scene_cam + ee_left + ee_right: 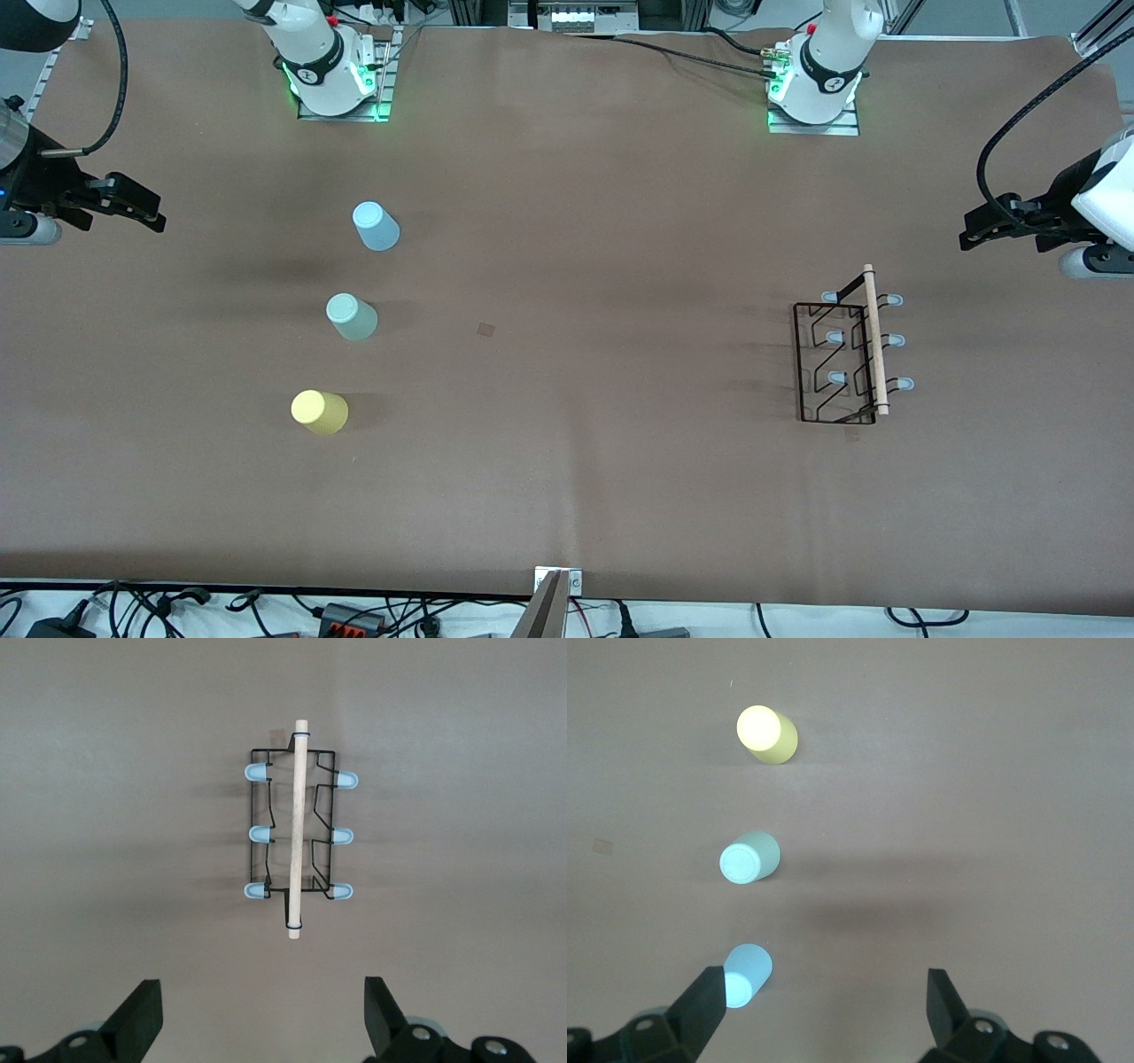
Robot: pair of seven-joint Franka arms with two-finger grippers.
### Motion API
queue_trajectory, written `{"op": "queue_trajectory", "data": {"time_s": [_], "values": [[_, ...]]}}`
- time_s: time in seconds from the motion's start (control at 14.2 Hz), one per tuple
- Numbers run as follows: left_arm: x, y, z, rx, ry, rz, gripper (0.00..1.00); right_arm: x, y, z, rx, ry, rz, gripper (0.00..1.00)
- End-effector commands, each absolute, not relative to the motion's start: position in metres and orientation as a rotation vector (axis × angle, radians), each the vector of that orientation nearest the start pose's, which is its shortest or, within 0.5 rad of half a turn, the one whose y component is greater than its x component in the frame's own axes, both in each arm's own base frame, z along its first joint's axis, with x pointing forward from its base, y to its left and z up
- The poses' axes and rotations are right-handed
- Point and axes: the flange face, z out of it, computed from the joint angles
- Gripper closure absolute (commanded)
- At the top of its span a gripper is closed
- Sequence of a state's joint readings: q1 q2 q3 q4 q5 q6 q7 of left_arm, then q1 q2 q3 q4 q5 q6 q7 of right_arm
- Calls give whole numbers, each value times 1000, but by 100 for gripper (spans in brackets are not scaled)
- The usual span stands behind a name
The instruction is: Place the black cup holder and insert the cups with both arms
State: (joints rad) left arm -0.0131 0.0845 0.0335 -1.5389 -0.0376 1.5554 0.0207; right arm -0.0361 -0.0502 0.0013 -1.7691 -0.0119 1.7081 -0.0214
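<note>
The black cup holder [846, 359] stands on the brown table toward the left arm's end, its wooden rod handle on top and its grey-tipped pegs pointing out to both sides. It also shows in the left wrist view [297, 837]. Three cups stand upside down in a row toward the right arm's end: light blue [376, 226], mint-green [352, 317], yellow [319, 411]. The right wrist view shows all three: yellow [767, 734], mint-green [749, 858], light blue [748, 973]. My left gripper [973, 229] [263, 1019] is open and empty, up over the table's edge near the holder. My right gripper [142, 206] [828, 1014] is open and empty, up near the cups.
The two arm bases [337, 75] [815, 89] stand at the table's edge farthest from the front camera. A small square patch [485, 329] lies on the table's middle. Cables and a mount [549, 602] run along the table's nearest edge.
</note>
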Motion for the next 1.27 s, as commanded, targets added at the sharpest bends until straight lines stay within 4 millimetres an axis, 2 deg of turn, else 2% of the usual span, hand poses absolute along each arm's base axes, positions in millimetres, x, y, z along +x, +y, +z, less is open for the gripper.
{"op": "queue_trajectory", "data": {"time_s": [0.0,0.07,0.21,0.35,0.49,0.56,0.85,0.92,1.06,1.2], "values": [[594,9,570,-3232,19,137,0,541,-18,573,-3148,-13,10,0],[595,9,561,-3251,11,167,0,541,-17,573,-3148,-16,10,0],[614,9,526,-3258,-1,186,0,541,-17,573,-3148,-16,12,0],[629,13,474,-3257,100,164,0,543,-17,571,-3148,-16,12,0],[628,20,423,-3250,93,60,0,544,-17,570,-3148,-13,15,0],[625,13,406,-3247,98,49,0,544,-18,569,-3146,-11,17,0],[622,7,359,-3238,100,23,0,545,-17,568,-3146,-13,17,0],[620,0,349,-3236,110,27,0,545,-17,568,-3146,-13,17,0],[615,-7,341,-3234,110,37,0,545,-17,566,-3146,-13,24,0],[608,-13,333,-3234,70,70,9,545,-17,565,-3146,-13,27,0]]}}
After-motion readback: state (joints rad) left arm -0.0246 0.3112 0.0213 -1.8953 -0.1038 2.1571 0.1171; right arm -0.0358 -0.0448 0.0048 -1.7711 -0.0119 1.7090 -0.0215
